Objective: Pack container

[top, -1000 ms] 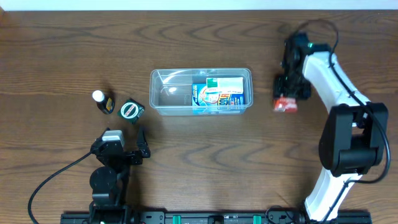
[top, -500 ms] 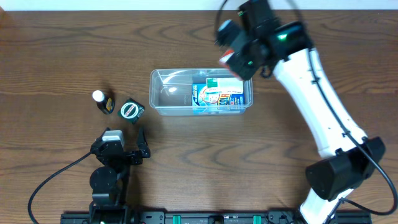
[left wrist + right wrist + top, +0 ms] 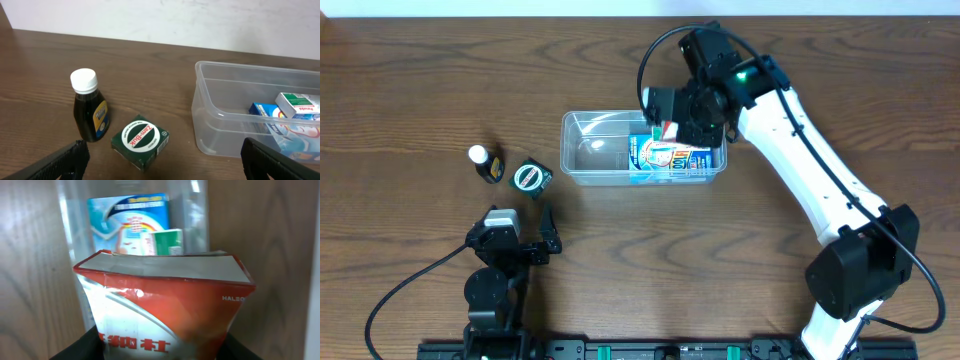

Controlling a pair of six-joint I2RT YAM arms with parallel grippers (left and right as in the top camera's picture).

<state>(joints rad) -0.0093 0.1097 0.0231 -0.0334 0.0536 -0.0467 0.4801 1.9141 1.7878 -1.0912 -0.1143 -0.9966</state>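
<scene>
The clear container (image 3: 588,150) sits mid-table, with a blue box (image 3: 665,160) lying in its right half. My right gripper (image 3: 672,125) hovers over the tub's far right part, shut on a red and white box (image 3: 669,129). In the right wrist view that box (image 3: 165,305) fills the space between the fingers, above the blue box (image 3: 127,217), a green and white box (image 3: 165,242) and the container wall (image 3: 70,225). My left gripper (image 3: 515,240) rests open near the front edge; its view shows the container (image 3: 210,125) to the right.
A dark bottle with a white cap (image 3: 485,163) stands left of the tub, also visible from the left wrist as the bottle (image 3: 90,112). Beside it lies a small green box (image 3: 531,178), the green box (image 3: 141,140) just ahead of the open left fingers.
The right arm has swung from the table's right side, where it gripped the red and white box, up and left over the container. The left arm has not moved.
</scene>
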